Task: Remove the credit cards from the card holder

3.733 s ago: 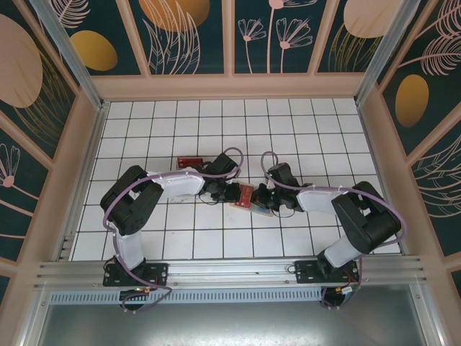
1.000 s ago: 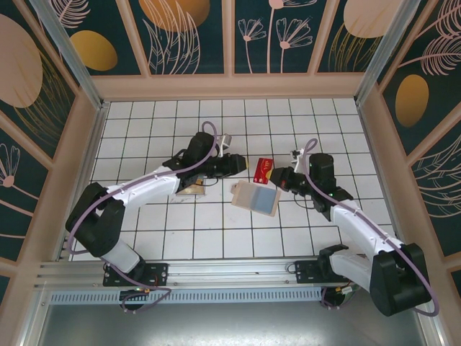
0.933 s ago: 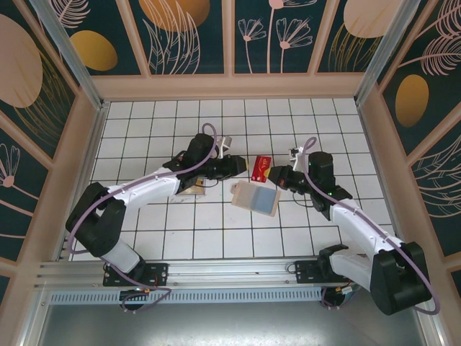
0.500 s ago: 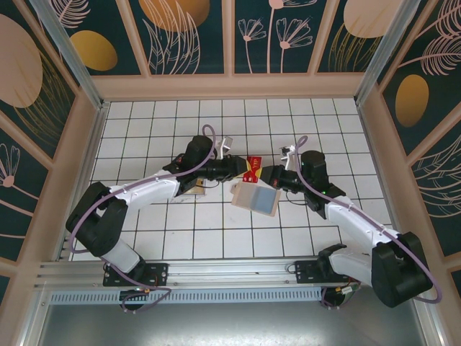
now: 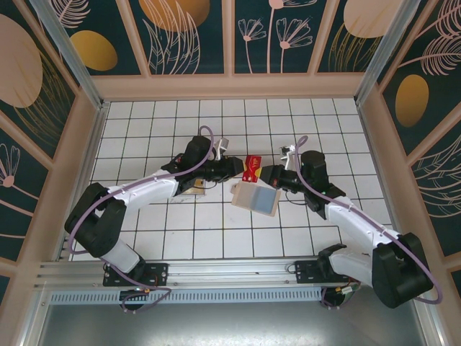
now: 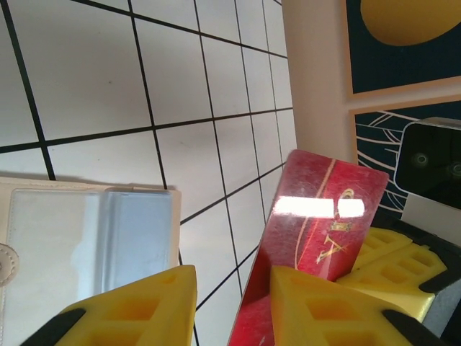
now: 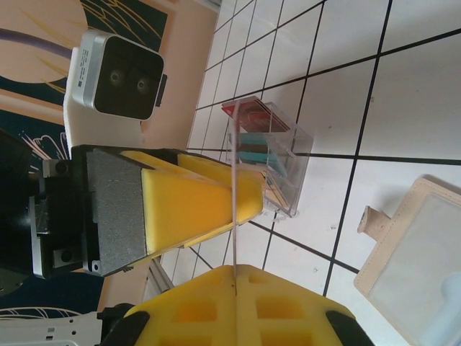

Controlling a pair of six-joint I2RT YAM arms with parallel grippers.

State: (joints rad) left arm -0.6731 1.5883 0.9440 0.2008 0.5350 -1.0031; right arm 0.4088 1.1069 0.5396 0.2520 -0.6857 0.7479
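Observation:
A red credit card [image 5: 252, 167] hangs upright in the air between the two grippers. My right gripper [image 5: 267, 174] is shut on one end of it; the right wrist view has the card [image 7: 235, 216] edge-on, pinched between the right gripper's [image 7: 235, 272] yellow pads. My left gripper [image 5: 236, 169] is part open beside the card's [image 6: 317, 238] other end, not yet around it. The card holder [image 5: 256, 197] lies open and flat on the tiles just below, its light blue panel [image 6: 86, 223] up.
A clear plastic tray [image 5: 191, 189] sits on the tiles under the left forearm; teal and red cards stand in the tray [image 7: 277, 155]. The holder's strap tab [image 7: 371, 220] sticks out toward the tray. White tiles spread all round, with walls on three sides.
Over the last second the right gripper carried the red card leftward and the left gripper hardly moved. Before that, both grippers were down at the card holder.

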